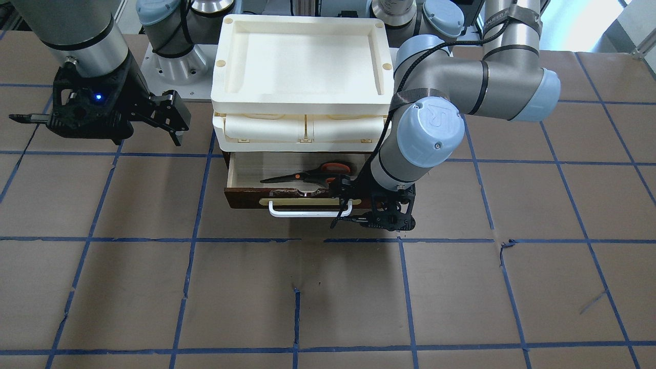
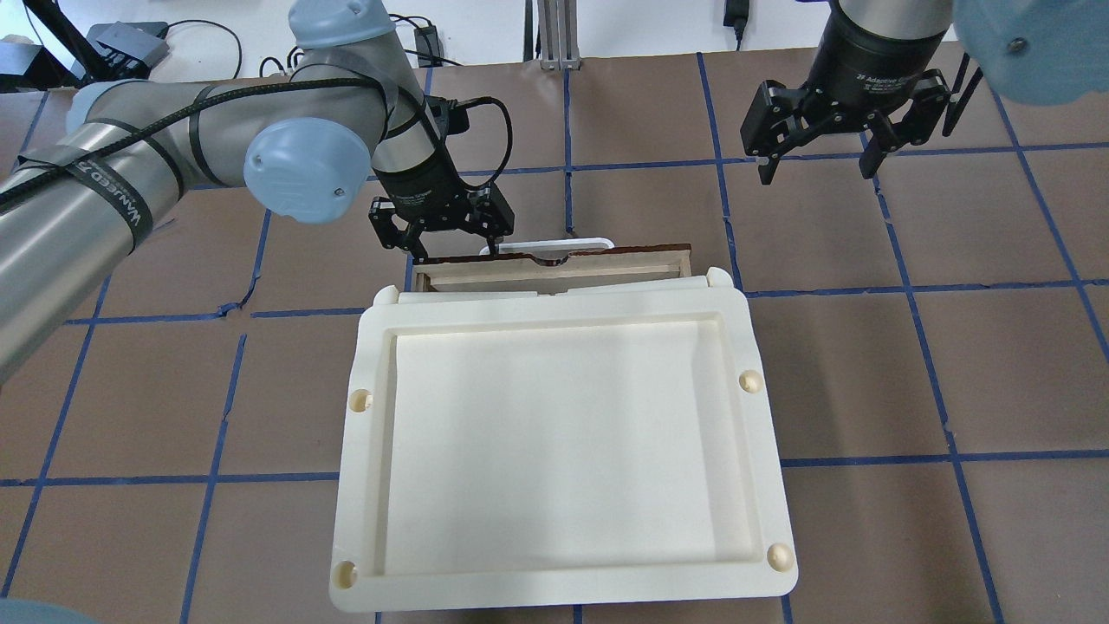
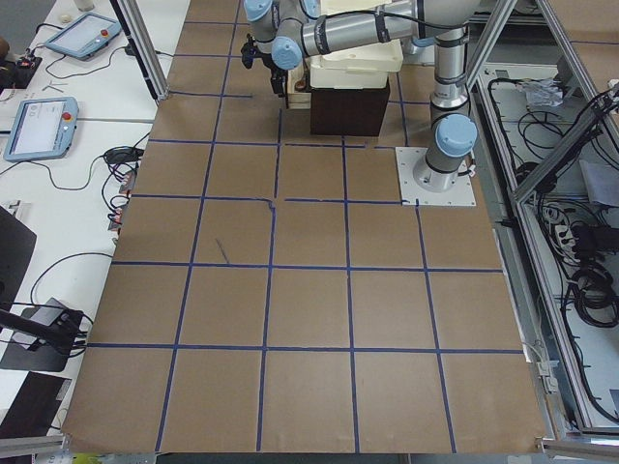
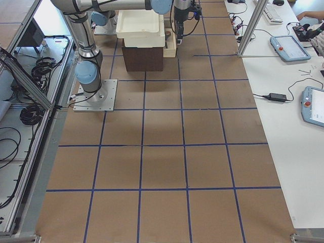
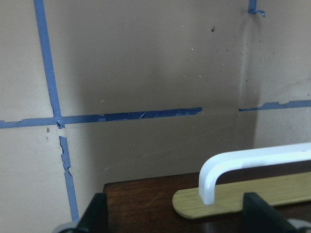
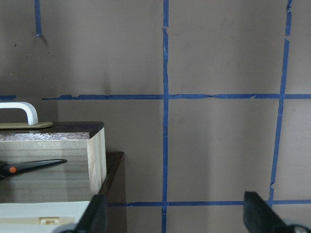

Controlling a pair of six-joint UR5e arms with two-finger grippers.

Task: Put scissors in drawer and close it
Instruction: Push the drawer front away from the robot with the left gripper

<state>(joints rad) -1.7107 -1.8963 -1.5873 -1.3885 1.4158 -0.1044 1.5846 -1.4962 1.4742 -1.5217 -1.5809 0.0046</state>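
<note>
The scissors (image 1: 307,177), with orange-and-grey handles and dark blades, lie inside the open pale-wood drawer (image 1: 246,197). Their blade tip also shows in the right wrist view (image 6: 29,166). The drawer's dark brown front carries a brass-coloured plate and a white bar handle (image 1: 307,212). My left gripper (image 1: 348,205) is open and points down over the front's end, with the handle's end (image 5: 252,162) between its fingers (image 5: 99,213). It holds nothing. My right gripper (image 1: 177,118) is open and empty, and hangs above the table beside the drawer unit. It also shows in the overhead view (image 2: 816,169).
Cream plastic trays (image 2: 372,451) are stacked on top of the drawer unit and hide most of the drawer (image 2: 606,260) from above. The brown table is marked with a blue tape grid (image 1: 297,241). Both arm bases stand behind the unit.
</note>
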